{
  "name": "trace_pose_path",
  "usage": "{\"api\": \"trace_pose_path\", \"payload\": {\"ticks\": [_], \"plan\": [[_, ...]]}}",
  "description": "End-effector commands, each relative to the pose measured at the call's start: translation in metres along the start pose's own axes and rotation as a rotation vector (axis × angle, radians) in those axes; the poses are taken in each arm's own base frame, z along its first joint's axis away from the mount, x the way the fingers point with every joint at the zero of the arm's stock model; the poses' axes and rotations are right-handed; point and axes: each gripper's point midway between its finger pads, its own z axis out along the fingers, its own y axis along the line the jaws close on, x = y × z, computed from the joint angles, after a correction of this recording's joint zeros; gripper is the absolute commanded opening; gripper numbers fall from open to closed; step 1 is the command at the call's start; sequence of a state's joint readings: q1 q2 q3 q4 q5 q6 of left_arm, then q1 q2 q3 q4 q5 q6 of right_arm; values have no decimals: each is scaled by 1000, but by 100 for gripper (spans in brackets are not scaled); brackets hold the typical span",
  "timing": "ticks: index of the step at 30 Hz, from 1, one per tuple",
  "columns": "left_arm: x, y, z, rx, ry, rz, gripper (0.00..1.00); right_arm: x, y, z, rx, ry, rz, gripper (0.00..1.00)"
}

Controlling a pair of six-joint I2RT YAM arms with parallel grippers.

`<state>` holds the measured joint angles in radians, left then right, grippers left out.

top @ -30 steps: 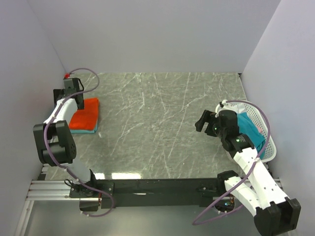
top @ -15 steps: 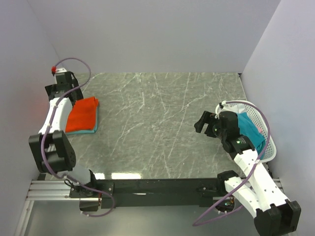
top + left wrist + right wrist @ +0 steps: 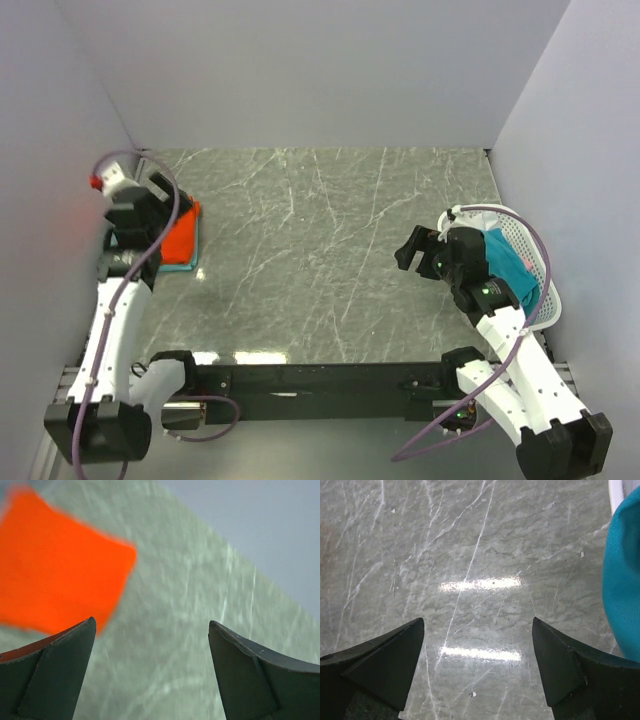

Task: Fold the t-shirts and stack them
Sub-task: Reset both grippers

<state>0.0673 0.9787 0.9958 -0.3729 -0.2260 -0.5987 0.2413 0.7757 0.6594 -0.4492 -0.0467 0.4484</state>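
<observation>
These shirts look soft, light and floppy, so you should pinch one by a corner or an edge, not the middle. The bright orange-red cloth t-shirt (image 3: 180, 238) lies folded flat on a folded teal t-shirt (image 3: 193, 263) at the left of the grey marble table (image 3: 320, 240). Another bunched teal t-shirt (image 3: 505, 262) sits in the white plastic lattice basket (image 3: 547, 292) on the right. Your left gripper (image 3: 151, 630) and right gripper (image 3: 477, 627) both have fingers spread wide, holding nothing.
</observation>
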Motion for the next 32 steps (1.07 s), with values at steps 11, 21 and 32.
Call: {"api": "trace_pose_path", "payload": {"ticks": [11, 21, 32], "plan": [[114, -15, -44, 215, 181, -156, 99, -19, 9, -14, -52, -97, -11, 96], [123, -8, -42, 196, 180, -144, 100, -23, 23, -23, -141, -141, -30, 96], [125, -23, -50, 283, 194, -140, 100, -26, 25, -34, -174, -204, -22, 97]]}}
